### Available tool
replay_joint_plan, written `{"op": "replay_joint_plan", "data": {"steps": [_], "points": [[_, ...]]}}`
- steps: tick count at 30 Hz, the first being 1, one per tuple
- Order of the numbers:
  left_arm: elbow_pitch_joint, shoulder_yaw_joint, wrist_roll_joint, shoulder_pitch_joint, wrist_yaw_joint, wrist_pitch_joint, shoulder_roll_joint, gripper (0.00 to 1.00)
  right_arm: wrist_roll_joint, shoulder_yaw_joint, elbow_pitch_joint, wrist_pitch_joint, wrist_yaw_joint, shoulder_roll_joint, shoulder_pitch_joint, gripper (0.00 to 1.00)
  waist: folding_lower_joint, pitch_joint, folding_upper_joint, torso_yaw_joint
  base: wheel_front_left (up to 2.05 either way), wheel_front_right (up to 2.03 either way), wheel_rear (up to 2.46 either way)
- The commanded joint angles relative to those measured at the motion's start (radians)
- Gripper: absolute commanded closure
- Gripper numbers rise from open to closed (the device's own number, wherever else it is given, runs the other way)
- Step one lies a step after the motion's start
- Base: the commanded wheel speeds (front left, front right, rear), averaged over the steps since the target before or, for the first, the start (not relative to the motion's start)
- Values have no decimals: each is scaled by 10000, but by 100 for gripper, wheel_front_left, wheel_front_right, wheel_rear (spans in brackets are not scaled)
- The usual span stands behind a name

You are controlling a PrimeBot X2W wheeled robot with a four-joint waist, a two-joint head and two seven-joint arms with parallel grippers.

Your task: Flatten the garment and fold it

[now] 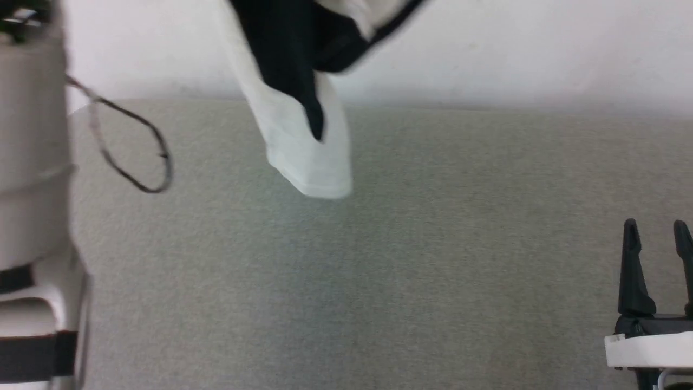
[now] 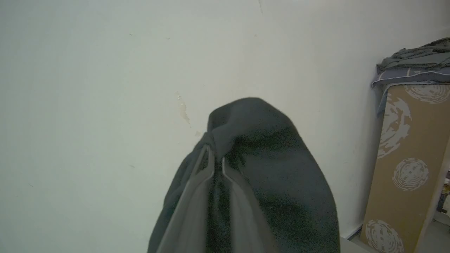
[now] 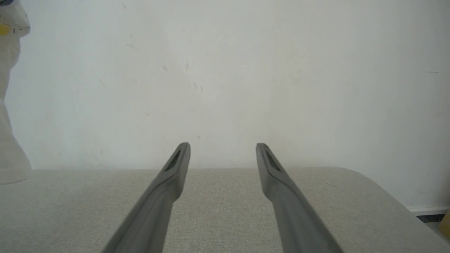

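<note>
Nearest me in the head view, at 4 o'clock, my right gripper with two long dark fingers (image 1: 655,225) is spread wide with nothing between them; its own wrist view confirms this (image 3: 223,144). It hovers well above the flat grey-beige woven fabric tabletop (image 1: 379,281). At 9 o'clock is my pale left forearm (image 1: 32,162), with a thin dark cable loop (image 1: 135,151) hanging off it toward 10. The soft white-and-black T-shirt garment (image 1: 303,151) is at 12 o'clock, dangling in the air with its lowest white hem above the tabletop and not touching it, as far as I can tell; its upper part runs out of frame. The left gripper (image 2: 216,156) is clamped on a bunch of the shirt's dark cloth (image 2: 267,168), which drapes over both fingers. Behind everything is the plain white wall (image 1: 541,54). In the left wrist view, at 3 o'clock, a tan board printed with pale round patterns (image 2: 407,158) leans by the wall with a heap of grey cloths (image 2: 415,61) on top. My read on progress: early, the shirt is lifted by one point only, not laid out, not flattened, no fold made, so all of that is left. Count: one shirt, two grippers, one tabletop, one cable loop, one board, at least two cloths in the heap.
</note>
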Motion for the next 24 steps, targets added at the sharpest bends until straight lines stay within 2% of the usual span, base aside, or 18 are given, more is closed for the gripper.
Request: {"op": "replay_joint_plan", "data": {"steps": [1,7,12,13,18,24], "points": [[-222,-254,-87,51,52,144,-246,100,120,-61,43,-81,-9,-3,30,0,1,-249,0,-475,0,0,0],[-838,-1230,-204,1139,81,463,-850,100,251,-323,6,-165,-9,-3,-26,0,1,-56,0,-948,0,0,0],[-1314,-2134,-110,3104,-15,257,-974,100,247,-501,-50,-197,-9,-3,-33,0,1,182,0,-1328,0,0,0],[-1314,-2134,-110,3104,-15,257,-974,100,247,-501,-50,-197,-9,-3,-33,0,1,182,0,-1328,0,0,0],[-1264,-3012,301,5704,65,-602,-895,100,223,-445,-87,-212,-9,-3,-37,0,1,431,0,-1636,0,0,0],[-219,-4217,981,7981,202,-1409,-878,100,159,-319,-253,-148,-9,-3,-123,0,1,861,0,-1837,0,0,0]]}}
